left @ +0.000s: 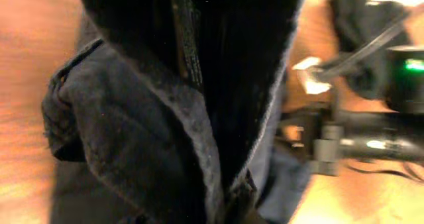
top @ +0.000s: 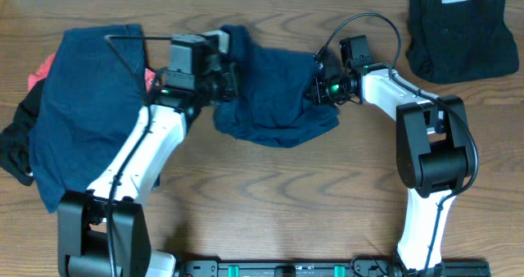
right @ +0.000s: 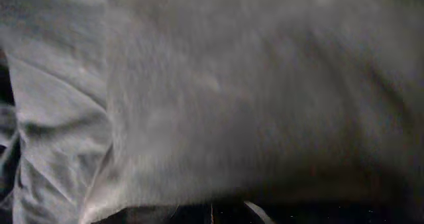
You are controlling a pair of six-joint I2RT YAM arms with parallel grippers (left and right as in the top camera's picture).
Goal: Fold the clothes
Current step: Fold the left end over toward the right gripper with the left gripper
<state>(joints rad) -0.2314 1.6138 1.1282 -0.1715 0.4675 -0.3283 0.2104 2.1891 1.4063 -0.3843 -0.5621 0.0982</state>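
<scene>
A dark navy garment [top: 274, 93] lies crumpled mid-table between my two arms. My left gripper [top: 232, 79] is at its left edge, shut on a bunched fold of the cloth. That fold [left: 152, 131] covers the middle of the left wrist view and hides the fingers. At the garment's right edge my right gripper [top: 316, 87] is also shut on the fabric. Navy cloth [right: 232, 98] covers nearly the whole right wrist view, so those fingers are hidden too. More clothes sit in a pile at the left: a large navy piece [top: 82, 105], a red-orange one [top: 39, 70] and a black one [top: 16, 150].
A folded black garment [top: 463, 35] lies at the far right corner. The left arm [top: 139, 158] crosses beside the pile, and the right arm [top: 430, 138] stands at the right. Bare wood table [top: 278, 195] shows in front.
</scene>
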